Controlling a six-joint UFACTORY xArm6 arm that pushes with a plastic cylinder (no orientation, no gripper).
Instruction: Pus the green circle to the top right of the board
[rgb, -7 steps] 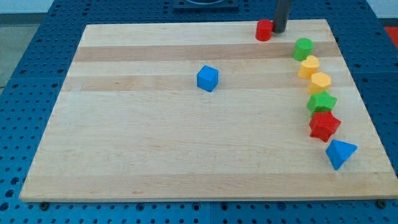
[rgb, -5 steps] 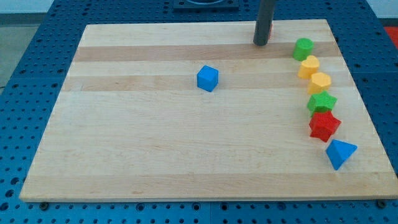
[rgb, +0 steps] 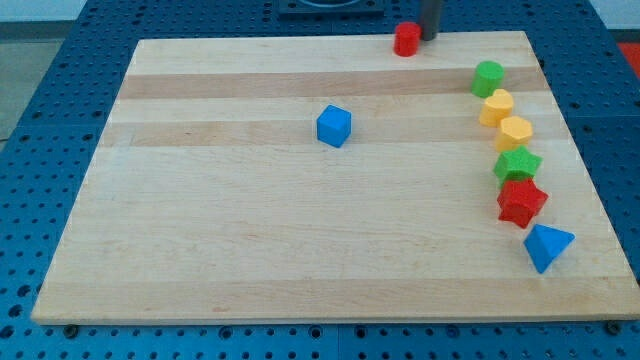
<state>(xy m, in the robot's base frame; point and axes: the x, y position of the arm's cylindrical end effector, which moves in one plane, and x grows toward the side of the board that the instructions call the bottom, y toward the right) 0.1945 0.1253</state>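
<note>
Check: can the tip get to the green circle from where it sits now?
Probably yes. My tip sits at the board's top edge, right of the red block. Bare board lies between it and the green circle, lower right.

Pale striped wooden board (rgb: 230, 250) on blue pegboard (rgb: 60, 60); green circle (rgb: 488, 77).

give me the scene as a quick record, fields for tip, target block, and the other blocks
tip: my tip at the board's top edge, just right of the red cylinder
target: green circle, near the view's top right, heading a column of blocks
below it: two yellow blocks, green block, red star, blue triangle
centre: blue cube, alone
board: wooden board
</note>
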